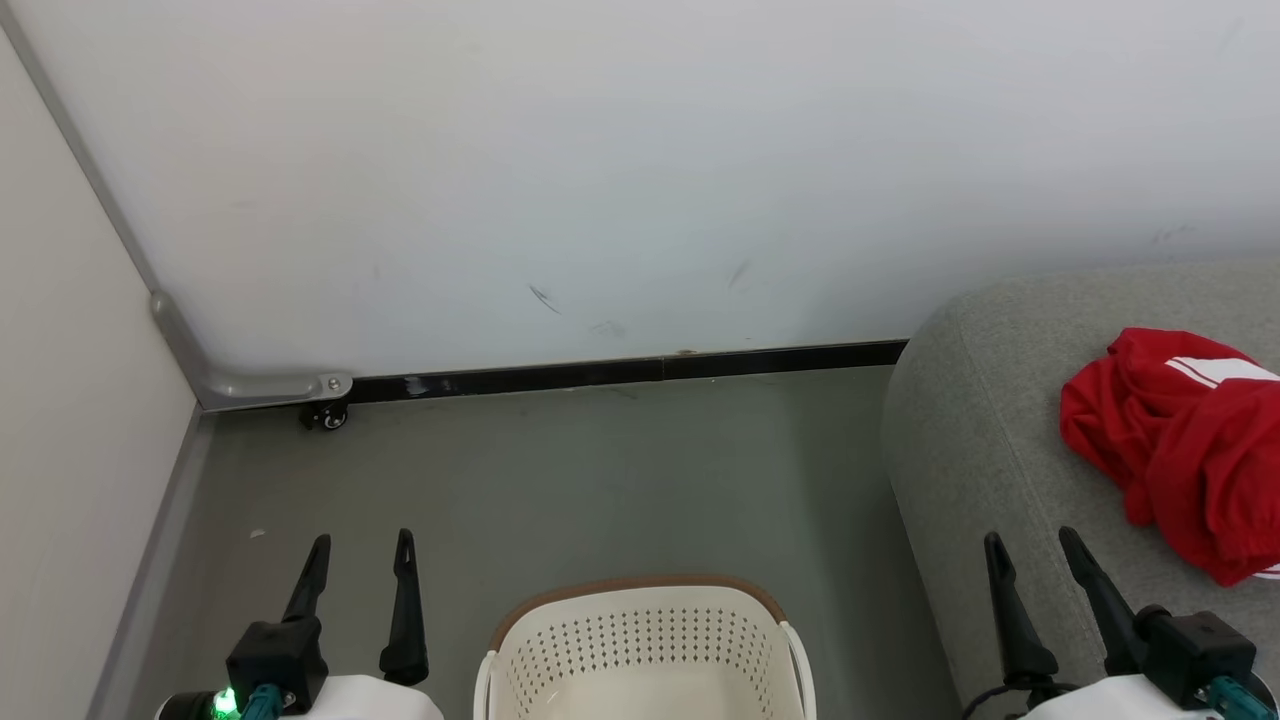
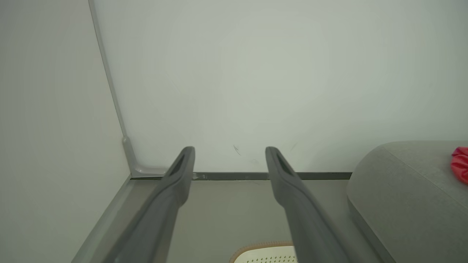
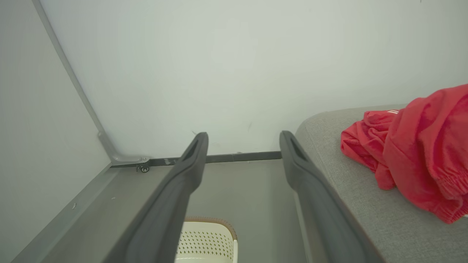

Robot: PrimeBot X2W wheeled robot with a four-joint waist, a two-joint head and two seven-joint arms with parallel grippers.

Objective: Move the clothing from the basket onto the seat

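Observation:
Red clothing (image 1: pixel 1180 440) with white stripes lies bunched on the grey seat (image 1: pixel 980 440) at the right; it is also seen as red clothing (image 3: pixel 413 153) on the seat (image 3: pixel 351 182) and as a red edge of clothing (image 2: pixel 460 164). The cream basket (image 1: pixel 640 650) with a brown rim stands on the floor at the bottom centre, and the part of its inside that I see holds nothing. My left gripper (image 1: pixel 362 542) is open to the basket's left, with nothing in it. My right gripper (image 1: pixel 1033 540) is open over the seat's left edge, left of the clothing, holding nothing.
A pale wall with a black baseboard (image 1: pixel 620 375) runs behind. A side panel closes the left, with a grey bracket and small caster (image 1: pixel 325 415) in the corner. Grey floor (image 1: pixel 600 480) lies between basket, wall and seat.

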